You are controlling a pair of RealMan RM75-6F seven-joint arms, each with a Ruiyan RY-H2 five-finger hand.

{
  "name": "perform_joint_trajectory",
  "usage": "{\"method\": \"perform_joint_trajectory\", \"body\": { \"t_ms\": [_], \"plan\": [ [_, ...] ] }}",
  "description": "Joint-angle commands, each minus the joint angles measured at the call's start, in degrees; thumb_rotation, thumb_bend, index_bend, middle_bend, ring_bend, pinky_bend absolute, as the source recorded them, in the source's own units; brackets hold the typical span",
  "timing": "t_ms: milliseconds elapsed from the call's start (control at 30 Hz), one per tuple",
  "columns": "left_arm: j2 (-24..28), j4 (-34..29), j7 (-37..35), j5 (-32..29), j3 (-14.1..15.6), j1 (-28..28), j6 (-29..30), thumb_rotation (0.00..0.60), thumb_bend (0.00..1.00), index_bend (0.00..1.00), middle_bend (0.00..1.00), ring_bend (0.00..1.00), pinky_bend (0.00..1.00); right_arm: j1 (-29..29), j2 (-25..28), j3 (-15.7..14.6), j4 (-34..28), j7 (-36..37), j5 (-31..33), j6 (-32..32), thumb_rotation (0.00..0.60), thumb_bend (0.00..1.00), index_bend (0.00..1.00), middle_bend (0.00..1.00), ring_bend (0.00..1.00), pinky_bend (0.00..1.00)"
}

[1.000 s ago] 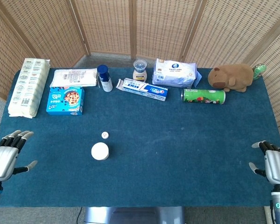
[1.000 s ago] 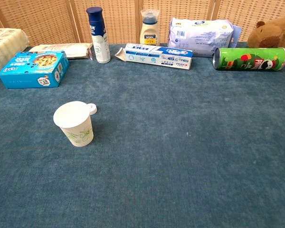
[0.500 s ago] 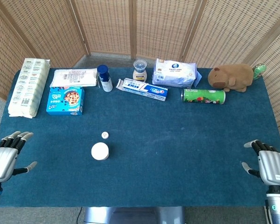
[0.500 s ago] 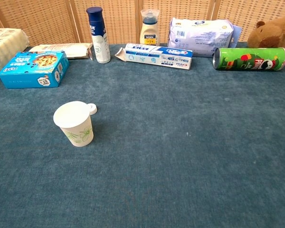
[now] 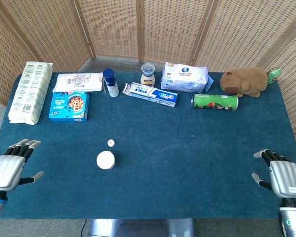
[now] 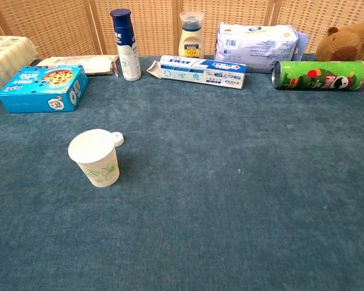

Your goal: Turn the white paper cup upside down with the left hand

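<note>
Blue cloth [image 5: 187, 163] covers the table. At the far left a long white pack [image 5: 30, 92] lies lengthwise along the edge. The left hand [image 5: 9, 169] sits at the near left corner, back upward, fingers [image 5: 25, 145] straight and slightly apart, thumb held out to the side; it holds nothing and is well apart from the cup. Behind it, a blue box [image 5: 69, 106] lies flat, with a flat white packet [image 5: 78, 82] just beyond.

The cup [image 6: 96, 157] stands upright, mouth up, on the near left part of the cloth, a green print on its wall. A small white cap [image 6: 117, 139] lies just behind it to its right; the two appear close but not plainly touching. From the head view the cup [image 5: 106, 160] shows as a white circle.

Along the back row stand a blue-capped bottle [image 6: 125, 43], a toothpaste box [image 6: 199, 70] lying flat, and a small jar [image 6: 191, 36] behind it. Further right are a wipes pack [image 6: 256, 40], a green can [image 6: 319, 75] on its side, and a brown plush toy [image 5: 246, 81].

The right hand [image 5: 280, 177] sits at the near right corner, back upward, fingers [image 5: 270, 156] partly bent and a little apart, holding nothing. Neither hand shows in the chest view.
</note>
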Motion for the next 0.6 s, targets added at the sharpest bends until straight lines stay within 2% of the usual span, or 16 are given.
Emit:
{"method": "perform_joint_trajectory", "body": {
  "t_ms": [33,333,600],
  "plan": [
    [0.08,-0.72,0.49,0.84,-0.52,-2.46,-2.78,0.385,0.18,0.13,0.2,0.13,0.19,0.0,-0.1,0.02,-0.12,-0.11,-0.04,0.11,0.6,0.25,0.35,0.34,0.39,0.42],
    [-1.32,-3.51,5.17,1.36,-2.02,-9.31,-10.93,0.373,0.18,0.13,0.2,0.13,0.19,-0.64,0.34,-0.29,-0.93,-0.39,-0.42,1.06,0.6,0.25,0.35,0.34,0.39,0.42],
    [-7.34,-5.07,14.81,-4.48,-4.04,-17.14,-21.52,0.375,0.18,0.13,0.2,0.13,0.19,-1.26,0.87,-0.57,-1.55,-0.57,-0.85,1.9,0.6,0.25,0.35,0.34,0.39,0.42]
  ]
}}
